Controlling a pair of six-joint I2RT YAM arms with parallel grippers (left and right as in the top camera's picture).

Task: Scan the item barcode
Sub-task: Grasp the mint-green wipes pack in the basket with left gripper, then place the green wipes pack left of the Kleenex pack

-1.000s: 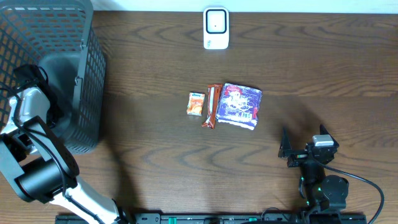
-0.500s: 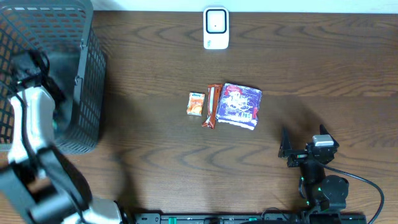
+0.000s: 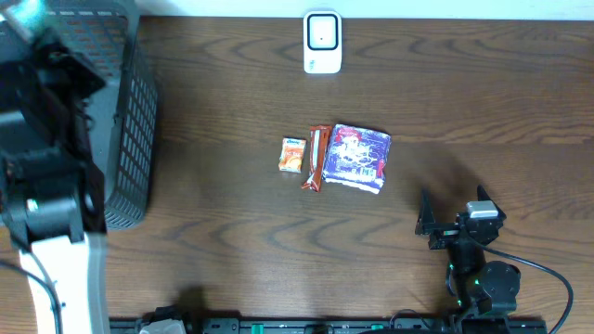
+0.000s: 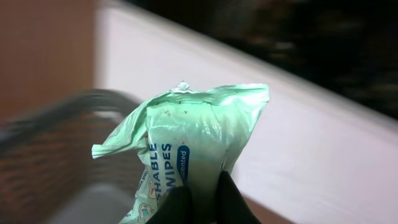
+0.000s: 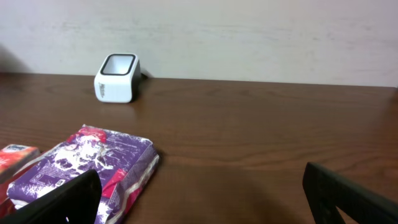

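In the left wrist view my left gripper (image 4: 203, 186) is shut on a pale green pack of wipes (image 4: 186, 124), its two dark fingers pinching the pack's lower edge. The pack hangs high above the basket (image 4: 56, 143), which is blurred below. In the overhead view the left arm looms large at the left, and a green corner of the pack (image 3: 23, 11) shows at the top left. The white barcode scanner (image 3: 322, 42) stands at the table's far edge. My right gripper (image 3: 425, 221) rests open at the near right, holding nothing.
A dark mesh basket (image 3: 130, 111) stands at the left. In the middle of the table lie a small orange packet (image 3: 292, 154), a brown bar (image 3: 317, 158) and a purple pack (image 3: 360, 156). The right wrist view shows the purple pack (image 5: 93, 162) and the scanner (image 5: 116, 78).
The left arm has risen out of the basket toward the overhead camera, carrying the green pack. The right arm and the items on the table have not moved.
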